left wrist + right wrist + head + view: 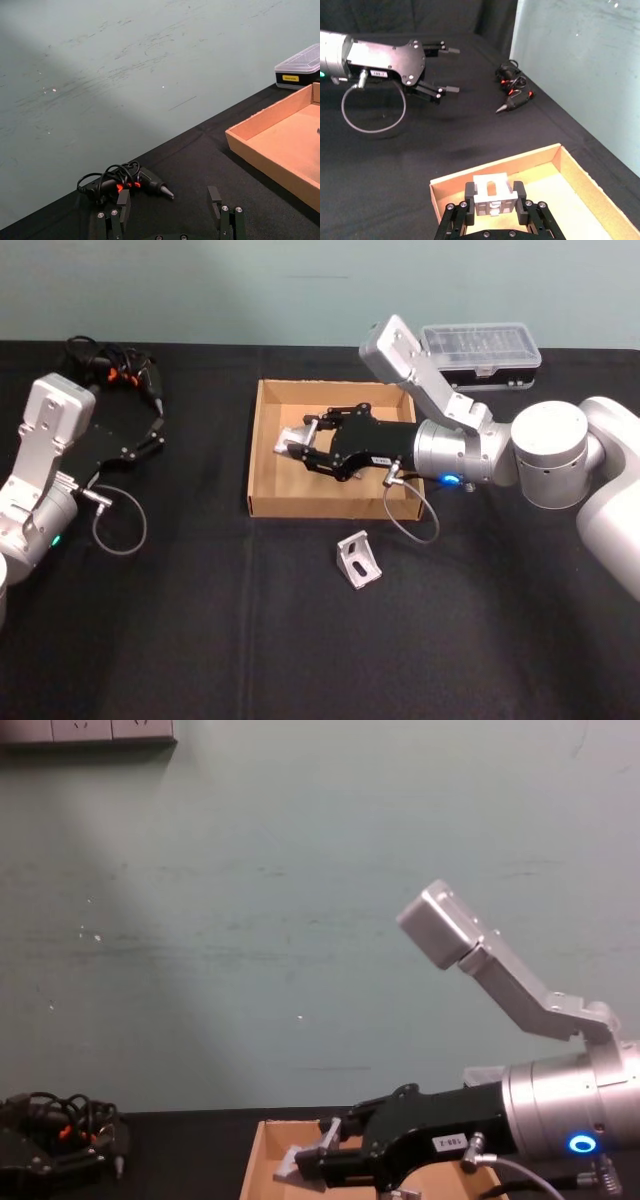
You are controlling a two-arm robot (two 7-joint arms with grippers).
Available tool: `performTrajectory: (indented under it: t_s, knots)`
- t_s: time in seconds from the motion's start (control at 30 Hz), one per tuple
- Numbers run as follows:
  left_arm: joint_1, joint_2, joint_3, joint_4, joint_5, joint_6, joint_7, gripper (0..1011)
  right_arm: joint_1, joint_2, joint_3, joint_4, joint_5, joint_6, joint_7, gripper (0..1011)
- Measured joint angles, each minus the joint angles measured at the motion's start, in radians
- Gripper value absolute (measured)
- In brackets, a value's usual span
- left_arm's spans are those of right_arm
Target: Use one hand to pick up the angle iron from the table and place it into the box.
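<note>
My right pincer point(303, 443) is clenched on a pale metal angle iron point(288, 439), one finger on each side of it. The right wrist view shows the bracket point(490, 187) pinched squarely between my fingers point(469, 192). I hold it inside the outline of the tan cardboard box point(255, 465), toward the box's left wall. From the chest view the piece point(289, 1164) sits at about the height of the box's rim point(254, 1156). I cannot tell whether it touches the floor of the box or hangs above it.

So I judge the pick-up done and the carry as good as done. What is left for this piece is to lower it if need be, let go, and draw my arm back clear of the walls.

A second angle iron point(358, 560) stands on the black table point(200, 640), just in front of the box's near wall and apart from it. If it also belongs in the box, that is a whole further round.

My left pincer point(155, 432) is parked well off to the left, released and grasping nothing. A corded hand tool point(115, 368) lies beyond it.
</note>
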Motion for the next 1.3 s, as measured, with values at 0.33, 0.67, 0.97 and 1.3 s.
performTrajectory:
  t_s: [0.33, 0.67, 0.97, 1.3]
  knots:
    - [0.000, 0.000, 0.000, 0.000, 0.000, 0.000, 0.000, 1000, 0.014, -0.014, -0.016, 0.026, -0.047, 0.017, 0.020, 456]
    - [0.000, 0.000, 0.000, 0.000, 0.000, 0.000, 0.000, 1000, 0.012, -0.013, -0.015, 0.023, -0.066, 0.031, 0.027, 626]
    - [0.000, 0.000, 0.000, 0.000, 0.000, 0.000, 0.000, 1000, -0.004, -0.008, 0.004, 0.002, -0.071, 0.032, 0.015, 890]
    - [0.000, 0.000, 0.000, 0.000, 0.000, 0.000, 0.000, 1000, -0.099, 0.052, 0.104, -0.170, -0.028, 0.026, -0.075, 1004]
